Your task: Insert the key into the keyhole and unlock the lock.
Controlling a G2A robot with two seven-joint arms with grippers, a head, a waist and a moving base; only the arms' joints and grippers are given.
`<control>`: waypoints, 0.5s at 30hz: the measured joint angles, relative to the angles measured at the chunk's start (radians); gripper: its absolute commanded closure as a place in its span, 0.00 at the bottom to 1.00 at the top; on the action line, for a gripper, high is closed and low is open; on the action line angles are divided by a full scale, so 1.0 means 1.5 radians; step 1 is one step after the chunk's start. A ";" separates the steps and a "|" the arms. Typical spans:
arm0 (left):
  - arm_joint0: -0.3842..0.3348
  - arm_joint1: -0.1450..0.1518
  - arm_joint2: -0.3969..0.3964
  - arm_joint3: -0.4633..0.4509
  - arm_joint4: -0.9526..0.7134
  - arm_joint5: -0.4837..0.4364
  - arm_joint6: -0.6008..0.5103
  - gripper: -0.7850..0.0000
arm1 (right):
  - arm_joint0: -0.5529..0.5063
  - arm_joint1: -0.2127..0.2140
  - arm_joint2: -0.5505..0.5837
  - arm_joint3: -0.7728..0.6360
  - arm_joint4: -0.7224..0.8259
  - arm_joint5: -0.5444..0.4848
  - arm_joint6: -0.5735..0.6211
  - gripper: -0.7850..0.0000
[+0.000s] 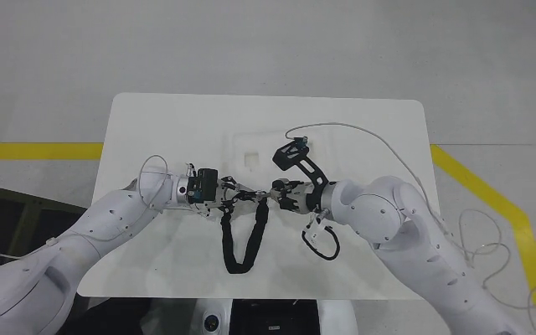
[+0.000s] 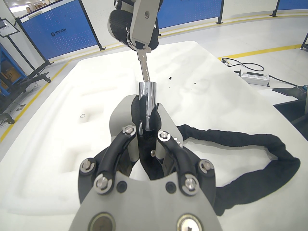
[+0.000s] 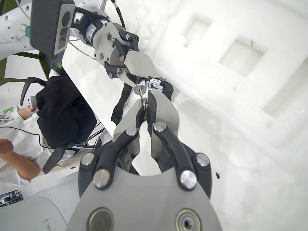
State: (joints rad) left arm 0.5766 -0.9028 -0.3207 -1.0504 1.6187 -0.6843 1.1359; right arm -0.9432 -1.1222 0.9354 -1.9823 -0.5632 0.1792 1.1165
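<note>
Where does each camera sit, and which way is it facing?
Top view: above the arms, facing down at the table; both arms show, left gripper and right gripper meeting over it.
Left wrist view: on the left wrist, facing along its gripper, shut on the lock; the key reaches its keyhole from the right gripper beyond.
Right wrist view: on the right wrist, facing along its gripper, shut on the key, toward the left gripper.
Shared: both wrist views show key, lock and both grippers, from opposite ends.
</note>
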 measured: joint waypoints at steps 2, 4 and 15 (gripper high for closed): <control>0.000 0.000 0.000 0.000 0.000 0.000 0.000 1.00 | 0.001 -0.001 -0.002 0.000 -0.001 0.002 0.000 1.00; 0.000 0.000 0.000 0.000 0.000 0.000 0.000 1.00 | 0.003 -0.002 -0.004 -0.001 -0.002 0.003 -0.001 1.00; 0.000 0.000 0.000 0.000 0.000 0.000 0.000 1.00 | 0.018 -0.010 -0.027 0.016 -0.008 0.016 -0.007 1.00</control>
State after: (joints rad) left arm 0.5765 -0.9027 -0.3207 -1.0504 1.6187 -0.6843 1.1359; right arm -0.9169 -1.1373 0.8949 -1.9578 -0.5755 0.2034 1.1063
